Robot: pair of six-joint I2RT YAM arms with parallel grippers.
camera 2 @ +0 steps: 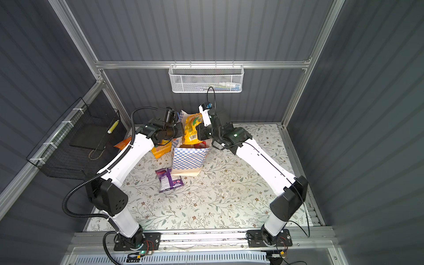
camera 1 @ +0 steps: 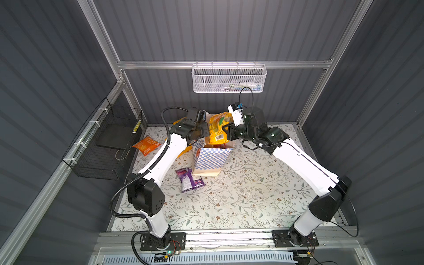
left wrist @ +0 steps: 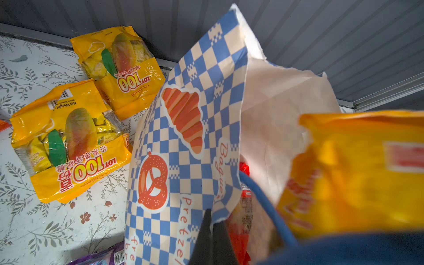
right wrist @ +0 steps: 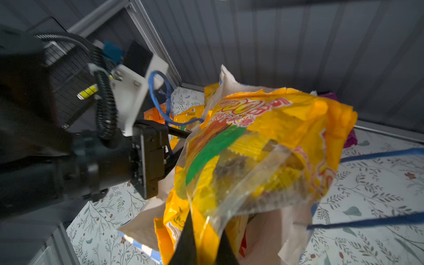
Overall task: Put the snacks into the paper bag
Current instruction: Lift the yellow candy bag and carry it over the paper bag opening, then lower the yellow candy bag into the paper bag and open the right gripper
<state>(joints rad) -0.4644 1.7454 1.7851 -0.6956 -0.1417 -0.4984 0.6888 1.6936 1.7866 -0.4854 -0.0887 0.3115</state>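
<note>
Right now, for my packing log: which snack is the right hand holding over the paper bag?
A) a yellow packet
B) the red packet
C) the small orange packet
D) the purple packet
A: the right hand is shut on a yellow packet above the open paper bag, while the purple packet and orange packet lie on the table.

A white mesh basket [camera 1: 229,79] hangs on the aluminium rail [camera 1: 160,65] of the grey ribbed back wall [camera 1: 229,29] at 12 o'clock; the small items inside are too blurred to tell. At 9 o'clock, 4 white ties [camera 1: 94,122] fasten a black wire basket [camera 1: 91,160] to the side rail, with a yellow tube [camera 1: 137,126] at its far corner. A floral cloth [camera 1: 241,197] covers the table.
</note>
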